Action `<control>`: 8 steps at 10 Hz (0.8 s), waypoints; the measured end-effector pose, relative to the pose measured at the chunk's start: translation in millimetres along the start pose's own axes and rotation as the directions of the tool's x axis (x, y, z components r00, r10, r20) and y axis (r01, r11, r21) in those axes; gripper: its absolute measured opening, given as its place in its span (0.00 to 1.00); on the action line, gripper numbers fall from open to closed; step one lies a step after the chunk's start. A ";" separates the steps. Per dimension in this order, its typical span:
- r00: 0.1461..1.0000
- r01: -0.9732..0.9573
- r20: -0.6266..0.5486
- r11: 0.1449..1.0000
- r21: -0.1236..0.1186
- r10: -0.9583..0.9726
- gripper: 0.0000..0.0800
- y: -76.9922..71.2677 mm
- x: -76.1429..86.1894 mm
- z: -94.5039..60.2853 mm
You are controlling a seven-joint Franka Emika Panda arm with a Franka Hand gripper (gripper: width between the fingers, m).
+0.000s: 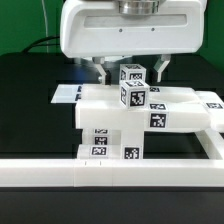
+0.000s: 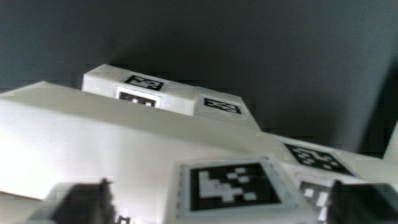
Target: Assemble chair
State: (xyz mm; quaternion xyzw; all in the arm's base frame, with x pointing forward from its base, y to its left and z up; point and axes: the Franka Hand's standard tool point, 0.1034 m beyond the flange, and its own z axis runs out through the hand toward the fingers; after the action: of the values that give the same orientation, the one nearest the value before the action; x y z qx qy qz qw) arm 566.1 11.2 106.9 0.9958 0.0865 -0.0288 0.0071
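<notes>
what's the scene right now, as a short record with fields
gripper: gripper low over the stack, jaws astride a small tagged block, contact unclear
work: white chair parts stacked, tags on their faces
front: white border rail across the exterior view
back: marker board flat on the table, partly hidden

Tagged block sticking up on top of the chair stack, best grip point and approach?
Take the upright block by its two side faces, coming straight down from above. It stands proud of the flat pieces below, its sides look free, and the gripper already hangs over it, one finger either side. Judging by eye, a near-top grip probably suffices.
</notes>
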 end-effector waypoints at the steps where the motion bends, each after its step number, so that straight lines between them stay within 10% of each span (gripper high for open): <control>1: 1.000 0.000 0.000 1.000 0.000 0.000 0.53 0.1 0.0 0.0; 3: 1.000 -0.026 0.000 1.000 0.000 0.026 0.33 0.0 0.0 0.0; 8: 0.909 -0.417 0.004 0.909 0.028 0.417 0.34 1.2 0.3 0.5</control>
State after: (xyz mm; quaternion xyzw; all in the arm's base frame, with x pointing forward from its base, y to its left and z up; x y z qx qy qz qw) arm 566.6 10.1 106.3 0.9914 -0.1284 -0.0267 -0.0013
